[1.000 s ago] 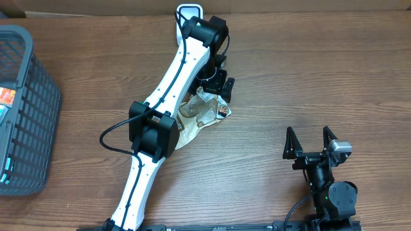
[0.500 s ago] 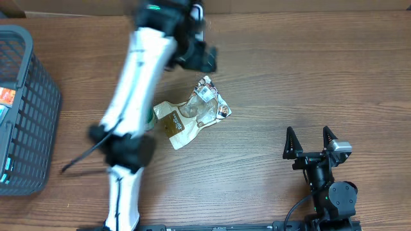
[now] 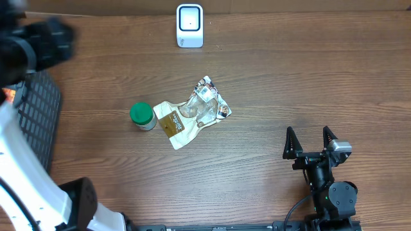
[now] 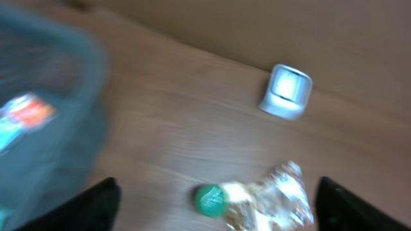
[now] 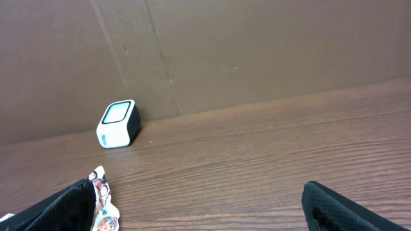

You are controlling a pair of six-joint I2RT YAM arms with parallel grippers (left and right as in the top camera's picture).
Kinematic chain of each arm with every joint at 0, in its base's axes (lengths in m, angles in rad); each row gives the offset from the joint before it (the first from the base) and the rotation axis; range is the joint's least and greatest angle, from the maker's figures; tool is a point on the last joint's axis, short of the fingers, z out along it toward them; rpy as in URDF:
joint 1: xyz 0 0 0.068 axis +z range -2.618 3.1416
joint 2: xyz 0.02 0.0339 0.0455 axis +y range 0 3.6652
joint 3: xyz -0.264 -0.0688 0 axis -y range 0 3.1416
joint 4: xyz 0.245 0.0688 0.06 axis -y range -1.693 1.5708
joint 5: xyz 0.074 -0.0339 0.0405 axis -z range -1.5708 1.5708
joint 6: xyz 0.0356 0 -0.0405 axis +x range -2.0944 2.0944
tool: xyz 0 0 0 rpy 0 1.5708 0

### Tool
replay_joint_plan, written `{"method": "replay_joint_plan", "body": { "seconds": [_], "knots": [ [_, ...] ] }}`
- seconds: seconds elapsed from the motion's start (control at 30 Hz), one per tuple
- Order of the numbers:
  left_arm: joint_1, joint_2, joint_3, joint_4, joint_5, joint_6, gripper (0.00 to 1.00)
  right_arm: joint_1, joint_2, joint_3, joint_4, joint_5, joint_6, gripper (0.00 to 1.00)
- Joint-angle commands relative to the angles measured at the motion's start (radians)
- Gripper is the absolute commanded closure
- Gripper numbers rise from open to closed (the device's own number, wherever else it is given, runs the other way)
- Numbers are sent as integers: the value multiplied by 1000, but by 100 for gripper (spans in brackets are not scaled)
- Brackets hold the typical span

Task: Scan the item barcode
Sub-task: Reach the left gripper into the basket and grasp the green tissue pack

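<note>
A crumpled clear snack bag lies flat mid-table, with a green-capped bottle touching its left end. The white scanner stands at the back edge. My left arm is a dark blur at the far left above the basket. In the left wrist view my left gripper is open with nothing between its fingers, high above the bottle and the bag. My right gripper rests open at the front right, well clear of the bag, with the scanner far ahead.
A grey mesh basket with coloured packets inside stands at the left edge, partly hidden by my left arm. A brown cardboard wall runs behind the scanner.
My left arm has swung fast from over the bag to the far left above the basket. The bag stays on the table, and the bottle beside it now shows. The right arm is still.
</note>
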Motion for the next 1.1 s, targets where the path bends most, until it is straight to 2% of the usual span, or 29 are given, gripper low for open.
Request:
{"method": "replay_joint_plan", "body": {
  "seconds": [0.0, 0.07, 0.1, 0.13, 0.17, 0.4, 0.47, 0.53, 0.6, 0.73, 0.87, 1.07],
  "knots": [
    [142, 9, -49, -3, -23, -24, 32, 6, -7, -11, 5, 10, -4, 0],
    [194, 16, -96, -3, -35, -24, 41, 6, -7, -11, 5, 10, -5, 0],
    [241, 25, -162, 1, -83, -24, 56, 6, -7, -11, 5, 10, -5, 0],
    [270, 32, -208, 8, -121, -24, 66, 6, -7, -11, 5, 10, -5, 0],
    [296, 40, -242, 15, -129, -39, 71, 6, -7, -11, 5, 10, -5, 0],
    [484, 49, -312, 72, -91, -134, 62, 6, -7, -11, 5, 10, -5, 0],
    [545, 49, -312, 76, -87, -178, 46, 6, -7, -11, 5, 10, -5, 0],
    [579, 51, -312, 77, -87, -200, 38, 6, -7, -11, 5, 10, -4, 0],
    [610, 57, -315, 75, -87, -200, 34, 6, -7, -11, 5, 10, -5, 0],
    [657, 84, -350, 64, -93, -200, 31, 6, -7, -11, 5, 10, -5, 0],
    [695, 113, -421, 73, -100, -203, 36, 6, -7, -11, 5, 10, -5, 0],
    [723, 121, -544, 125, -217, -233, 32, 6, -7, -11, 5, 10, -5, 0]
  ]
}}
